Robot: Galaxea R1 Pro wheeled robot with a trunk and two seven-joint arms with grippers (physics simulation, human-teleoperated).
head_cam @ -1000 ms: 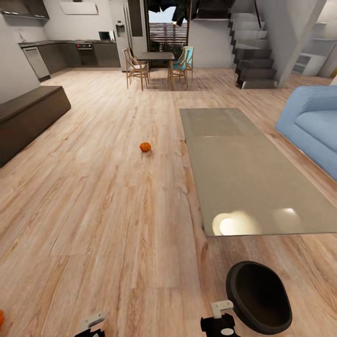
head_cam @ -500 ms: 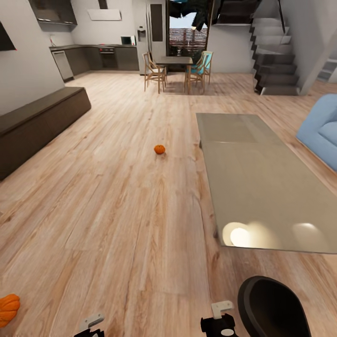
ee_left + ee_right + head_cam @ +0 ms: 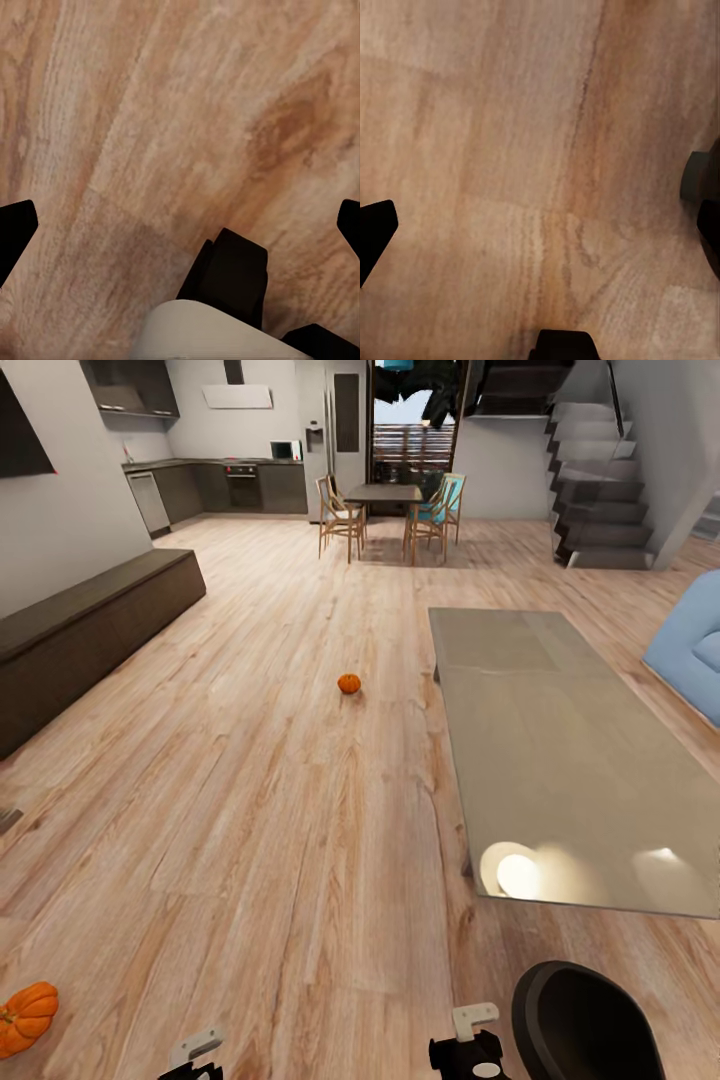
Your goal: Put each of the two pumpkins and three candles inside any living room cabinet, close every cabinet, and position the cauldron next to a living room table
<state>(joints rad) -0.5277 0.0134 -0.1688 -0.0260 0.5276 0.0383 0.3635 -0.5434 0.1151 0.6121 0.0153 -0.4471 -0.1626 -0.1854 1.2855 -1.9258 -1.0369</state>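
Wooden floor (image 3: 180,112) lies under both low-hanging arms, each end effector (image 3: 180,225) (image 3: 540,232) spread wide, grasping nothing.

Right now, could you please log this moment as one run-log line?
pumpkins: one mid-floor, one near left | cauldron: floor, by table | cabinet: closed | both hands open, empty

- A small orange pumpkin (image 3: 349,683) sits on the wood floor (image 3: 250,810), just left of the long glass tabletop (image 3: 560,760).
- A second pumpkin (image 3: 25,1017) lies at the lower left edge.
- The dark cauldron (image 3: 585,1025) stands on the floor near the tabletop's near end.
- The long dark cabinet (image 3: 90,625) runs along the left wall, fronts shut.
- A blue sofa (image 3: 690,660) sits right.
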